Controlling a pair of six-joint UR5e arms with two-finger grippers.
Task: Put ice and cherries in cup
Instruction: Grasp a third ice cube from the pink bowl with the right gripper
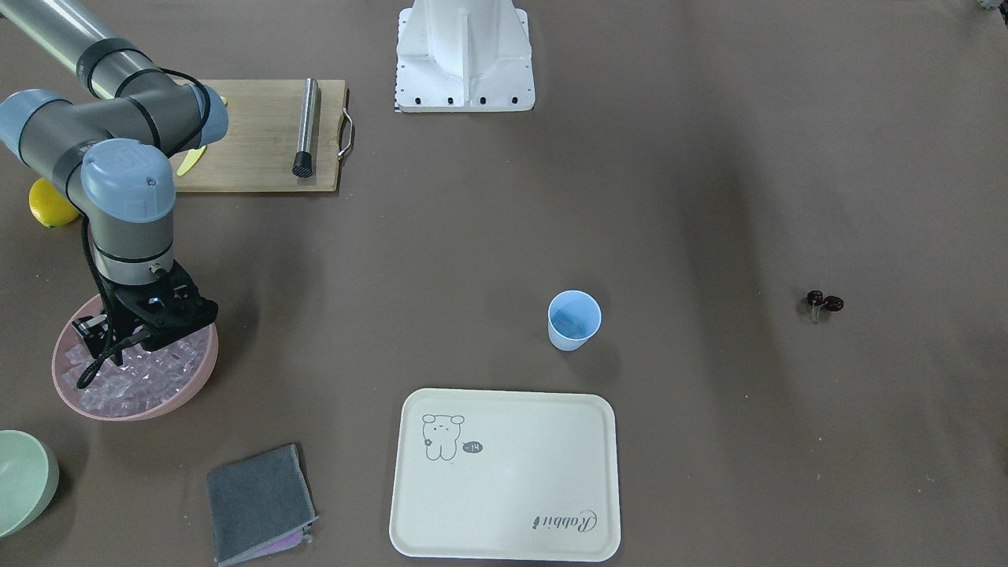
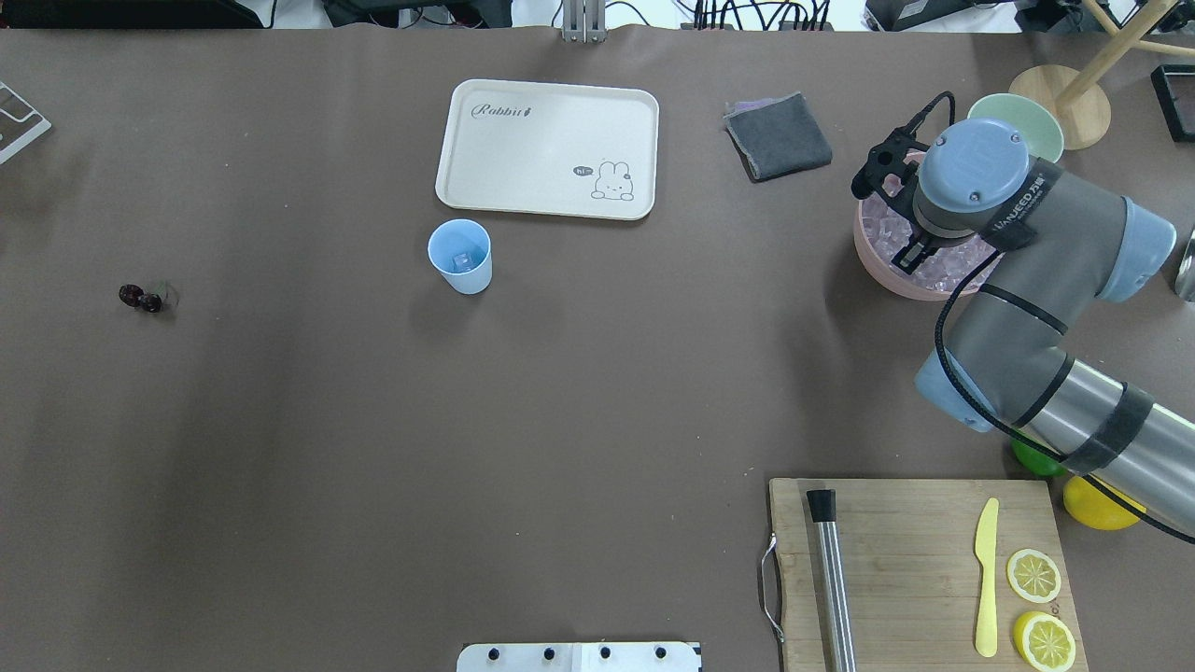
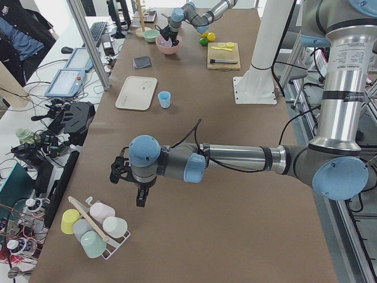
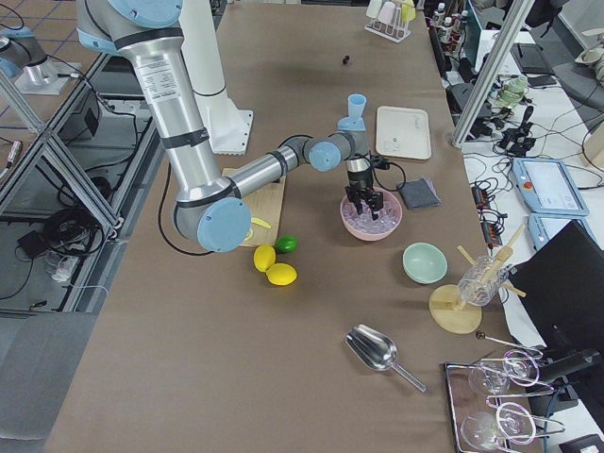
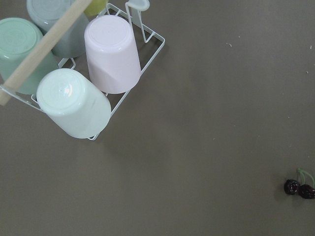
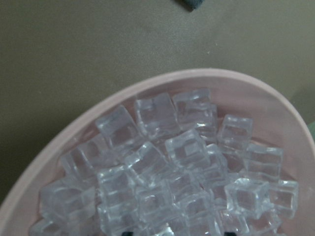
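The light-blue cup (image 2: 459,255) stands upright mid-table by the tray, with one ice cube at its bottom. The ice (image 6: 172,167) fills a pink bowl (image 1: 193,384). My right gripper (image 1: 143,340) hangs right over that ice; two dark fingertips (image 6: 129,233) peek in, spread apart, at the wrist view's bottom edge, so it is open and holds nothing. The cherries (image 2: 140,298) lie alone on the mat, far from the cup. My left gripper (image 3: 141,199) hovers over bare mat beyond the cherries (image 5: 300,189); it is wide open.
A cream tray (image 2: 546,149) lies beside the cup, a folded grey cloth (image 2: 778,136) and a pale green bowl (image 2: 1041,119) near the pink bowl. A cutting board (image 2: 915,569) holds a muddler, knife and lemon slices. A wire rack of cups (image 5: 83,73) sits below my left wrist.
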